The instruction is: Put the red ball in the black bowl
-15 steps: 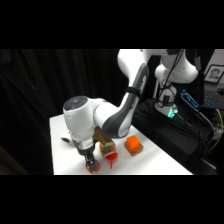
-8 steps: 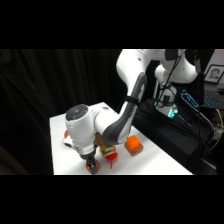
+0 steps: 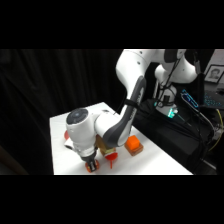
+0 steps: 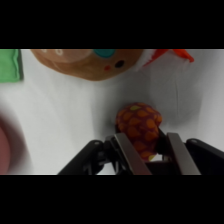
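Gripping red ball (image 4: 139,126) btwn gripper (image 4: 150,146) fingers, low on table (image 4: 75,115).

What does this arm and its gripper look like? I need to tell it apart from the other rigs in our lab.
The arm is glossy white with rounded, bulbous joints and a dark grey band along the forearm link. A round grey cap tops the wrist housing. The gripper has a black linkage and two flat, pale metallic fingers. No markings can be made out.

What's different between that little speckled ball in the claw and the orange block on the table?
The red ball is rounded and pale-speckled; the orange block is boxy and plain. The ball sits between the gripper fingers; the block lies apart, untouched. Both are small, warm-coloured and on the white table.
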